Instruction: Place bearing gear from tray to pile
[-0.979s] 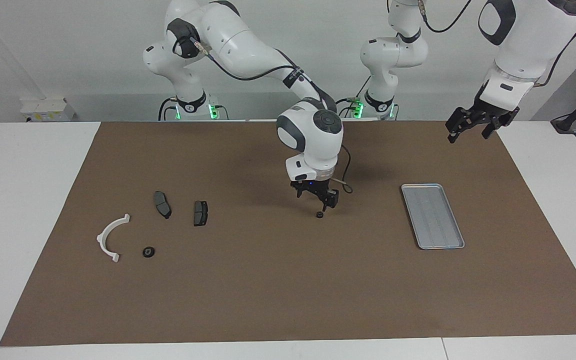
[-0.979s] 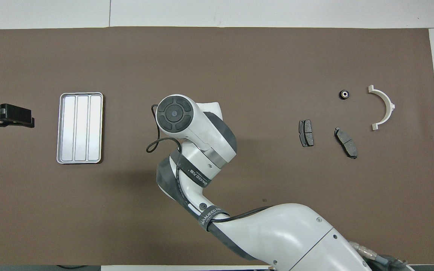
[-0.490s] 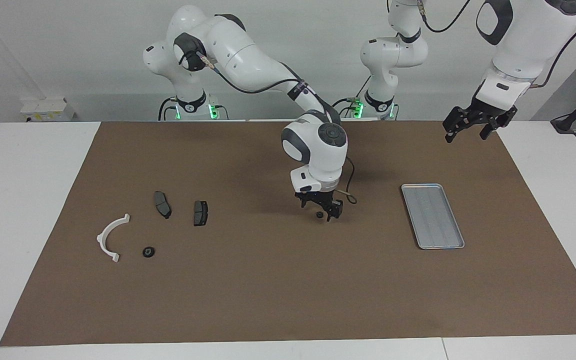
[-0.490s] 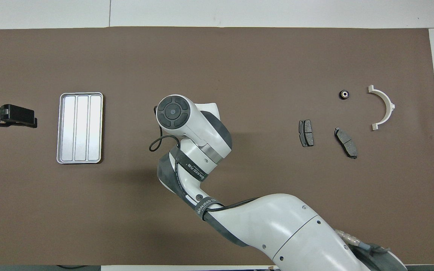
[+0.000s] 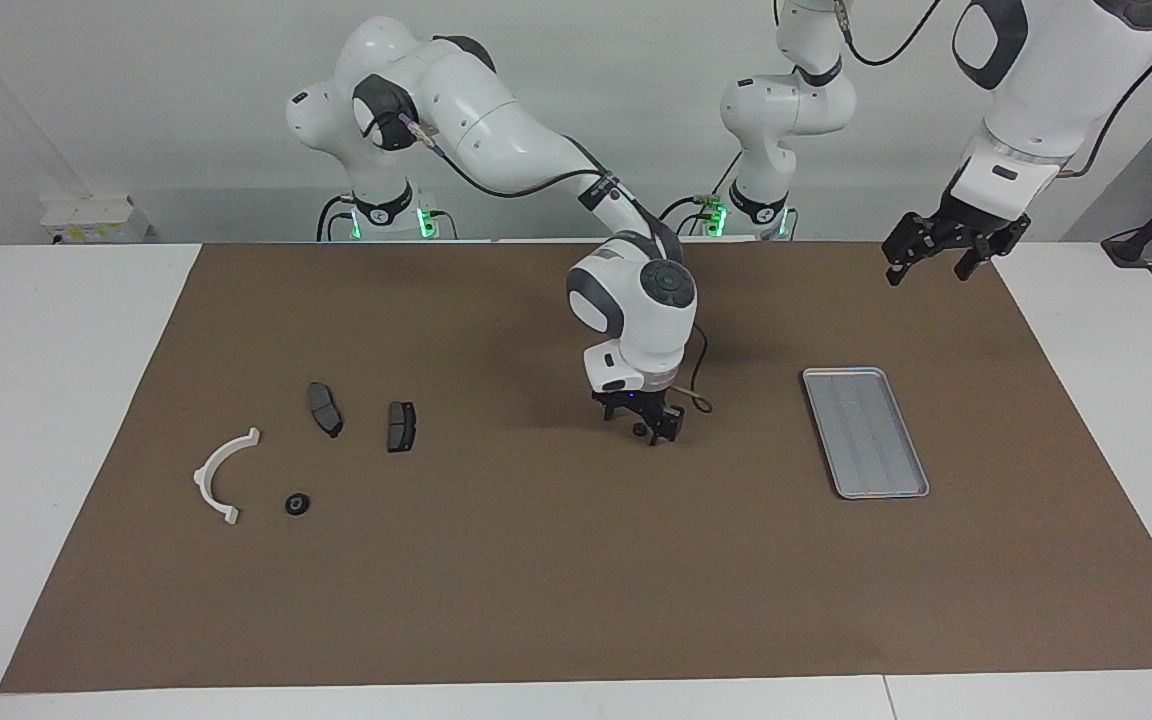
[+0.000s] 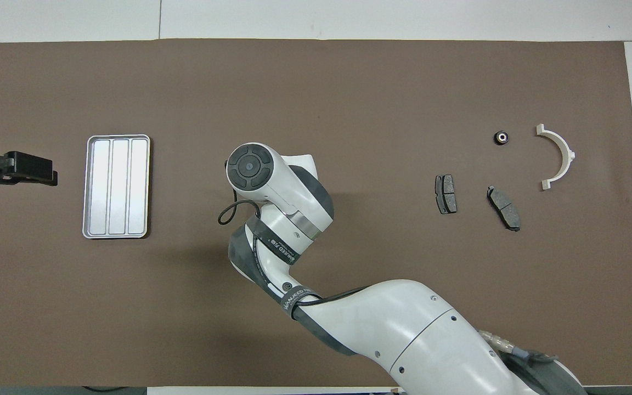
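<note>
Both arms pose: right gripper (image 5: 641,428) low around gear (image 5: 640,428); left waits.

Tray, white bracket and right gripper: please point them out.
tray (image 5: 865,432): facing view, ribbed floor.
white bracket (image 5: 219,474): facing view, middle of arc.
right gripper (image 5: 642,428): facing view, between fingertips.

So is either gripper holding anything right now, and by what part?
Cannot tell. The right gripper is down at the small black gear on the mat mid-table; no grip is visible. The left gripper holds nothing.
</note>
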`<state>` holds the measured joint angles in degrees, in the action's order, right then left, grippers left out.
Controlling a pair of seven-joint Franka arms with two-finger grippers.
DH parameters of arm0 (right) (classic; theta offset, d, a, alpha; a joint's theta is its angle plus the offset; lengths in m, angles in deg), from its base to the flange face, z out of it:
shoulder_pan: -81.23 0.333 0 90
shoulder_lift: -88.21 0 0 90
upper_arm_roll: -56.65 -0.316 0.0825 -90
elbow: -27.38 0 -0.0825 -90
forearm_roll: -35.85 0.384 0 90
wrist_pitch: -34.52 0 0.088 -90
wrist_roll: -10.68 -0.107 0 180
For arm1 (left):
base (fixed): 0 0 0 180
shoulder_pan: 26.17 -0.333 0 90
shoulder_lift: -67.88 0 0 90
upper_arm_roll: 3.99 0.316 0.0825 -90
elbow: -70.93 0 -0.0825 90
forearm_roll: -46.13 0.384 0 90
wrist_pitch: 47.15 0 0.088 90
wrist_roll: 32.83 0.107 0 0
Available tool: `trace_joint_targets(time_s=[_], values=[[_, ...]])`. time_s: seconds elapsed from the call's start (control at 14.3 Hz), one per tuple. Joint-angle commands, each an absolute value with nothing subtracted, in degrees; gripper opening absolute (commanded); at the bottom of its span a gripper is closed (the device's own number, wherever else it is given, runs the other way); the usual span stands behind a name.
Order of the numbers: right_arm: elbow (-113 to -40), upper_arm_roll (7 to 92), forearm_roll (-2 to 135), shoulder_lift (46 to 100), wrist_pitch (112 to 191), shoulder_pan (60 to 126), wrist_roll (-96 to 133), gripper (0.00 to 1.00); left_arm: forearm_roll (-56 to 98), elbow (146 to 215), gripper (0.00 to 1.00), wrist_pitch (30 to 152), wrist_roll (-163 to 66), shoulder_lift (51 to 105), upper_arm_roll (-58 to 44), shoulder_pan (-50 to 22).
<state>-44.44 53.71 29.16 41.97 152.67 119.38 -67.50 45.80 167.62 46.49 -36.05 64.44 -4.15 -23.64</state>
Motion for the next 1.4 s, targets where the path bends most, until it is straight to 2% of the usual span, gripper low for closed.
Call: trace_joint_targets(time_s=[0.0, 0.14, 0.35, 0.49, 0.56, 0.7, 0.84, 0.91, 1.19, 1.33], values=[[-42.14, 53.4, 28.03, 40.05, 152.3, 119.46, -69.21, 0.74, 44.73, 167.78, 1.0, 47.51, -34.16, 64.54, -4.08, -24.06], [-40.48, 53.4, 28.03, 39.35, 150.9, 119.46, -69.21, 0.64, 44.73, 167.87, 1.0, 47.6, -33.1, 64.54, -4.08, -24.32], [-39.94, 53.31, 28.21, 39.26, 150.71, 119.46, -69.21, 0.61, 44.73, 170.58, 1.0, 50.05, -32.39, 63.49, -4.08, -24.5], [-39.77, 53.31, 28.21, 39.17, 150.63, 119.46, -69.39, 0.54, 44.82, 170.85, 1.0, 50.32, -32.3, 63.4, -3.91, -24.67], [-39.77, 53.31, 28.21, 39.17, 150.63, 119.46, -69.48, 0.48, 44.82, 171.38, 1.0, 50.93, -32.13, 63.31, -3.91, -25.02], [-39.77, 53.31, 28.29, 39.17, 150.63, 119.46, -69.56, 0.28, 44.82, 171.91, 1.0, 51.29, -31.95, 62.96, -3.91, -25.03], [-39.77, 53.31, 28.38, 39.17, 150.71, 119.46, -69.65, 0.05, 44.82, 172.7, 1.0, 51.47, -31.95, 62.61, -3.91, -25.03], [-39.77, 53.31, 28.38, 39.17, 150.71, 119.46, -69.65, 0.0, 44.82, 172.62, 1.0, 51.29, -32.04, 62.61, -3.91, -25.03], [-39.77, 53.31, 28.38, 39.25, 150.54, 119.46, -69.57, 0.0, 44.82, 172.7, 1.0, 51.03, -31.95, 62.52, -3.91, -25.03], [-38.72, 53.31, 28.29, 39.95, 147.74, 118.68, -69.04, 0.0, 44.82, 172.62, 1.0, 51.11, -32.21, 62.52, -3.91, -25.03]])
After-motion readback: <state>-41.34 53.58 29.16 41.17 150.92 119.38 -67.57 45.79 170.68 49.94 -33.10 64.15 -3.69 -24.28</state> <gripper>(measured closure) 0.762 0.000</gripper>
